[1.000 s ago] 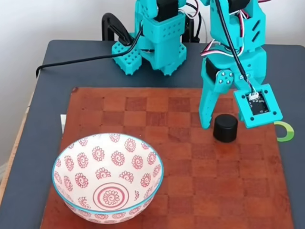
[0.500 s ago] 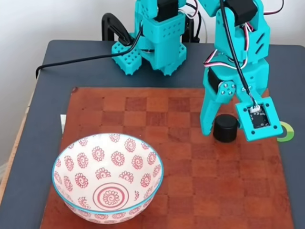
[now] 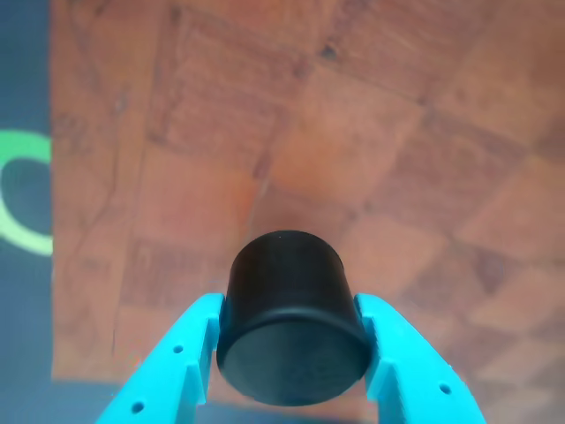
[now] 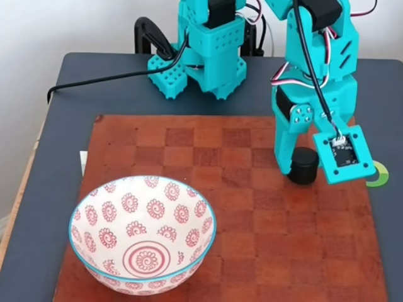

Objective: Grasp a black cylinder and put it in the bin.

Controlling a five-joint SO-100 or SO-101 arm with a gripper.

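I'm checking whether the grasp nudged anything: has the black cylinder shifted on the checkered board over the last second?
Yes, slightly. In the fixed view the black cylinder has slid a little right, toward the green ring, now between the pincer fingers.

Black cylinder [image 4: 303, 165]: short, matte, upright on the brown checkered board, right side in the fixed view, flat top [image 3: 291, 352] smooth. Bin [image 4: 142, 234]: round white bowl, blue rim, red spiral flowers, upright at the board's front left, well apart from the cylinder.
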